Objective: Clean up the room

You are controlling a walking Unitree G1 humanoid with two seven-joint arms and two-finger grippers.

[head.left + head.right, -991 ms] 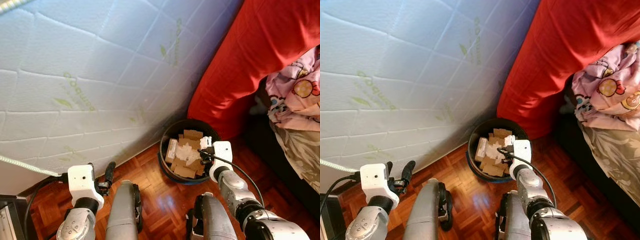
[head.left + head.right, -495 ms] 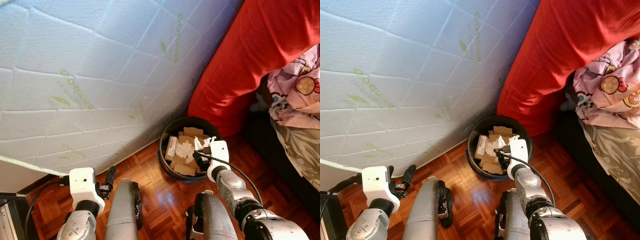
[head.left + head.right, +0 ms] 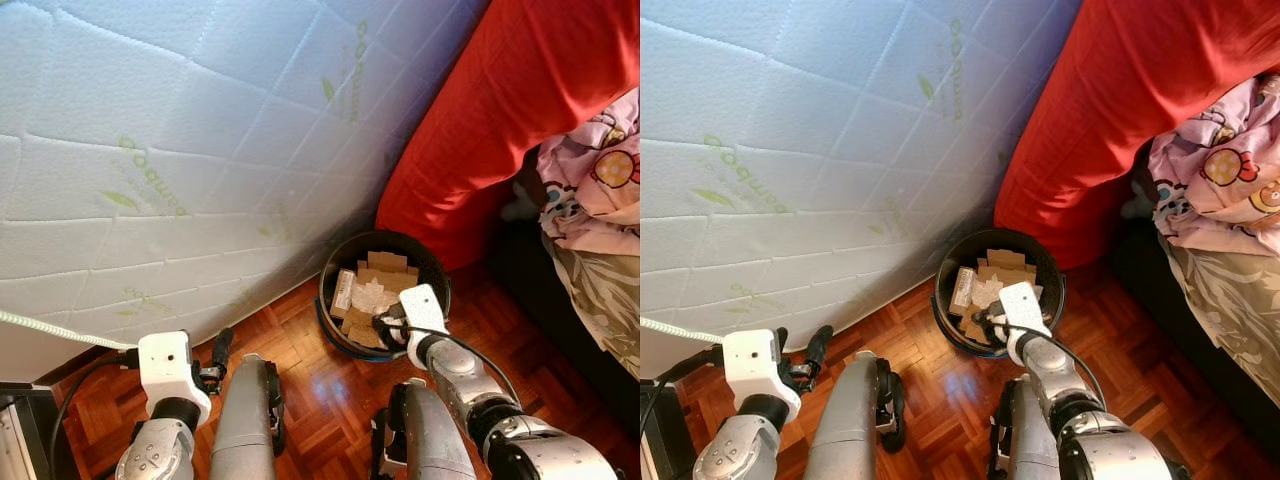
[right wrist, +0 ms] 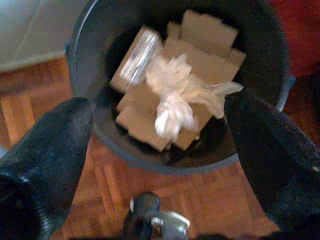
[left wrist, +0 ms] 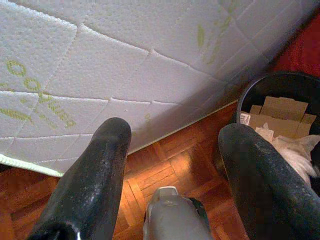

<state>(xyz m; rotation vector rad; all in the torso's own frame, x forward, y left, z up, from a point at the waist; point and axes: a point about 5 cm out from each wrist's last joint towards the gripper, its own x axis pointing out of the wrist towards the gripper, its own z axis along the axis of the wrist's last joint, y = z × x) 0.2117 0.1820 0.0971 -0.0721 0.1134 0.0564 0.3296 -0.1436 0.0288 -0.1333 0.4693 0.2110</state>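
Left pincer [image 5: 170, 165]: low at the near left, above the parquet floor [image 3: 330, 375]; its two black fingers stand wide apart with nothing between them.
Right pincer [image 4: 160, 130]: at the near rim of the black bin [image 3: 335, 325], fingers spread apart and empty, aimed down into it.
Black bin: on the floor just right of centre, between the mattress and the red bedding, close to both.
Bin contents: flat cardboard pieces [image 4: 207, 32], a small box in clear wrap [image 4: 135, 57] at the left side, and a crumpled white plastic wad [image 4: 175, 97] lying on top of the cardboard.
Mattress [image 3: 180, 150]: white, quilted, green print, leaning across the far left.
Red bedding [image 3: 480, 130]: far right, hanging down behind the bin.
Pink patterned cloth [image 3: 600, 180]: bunched at the far right edge.
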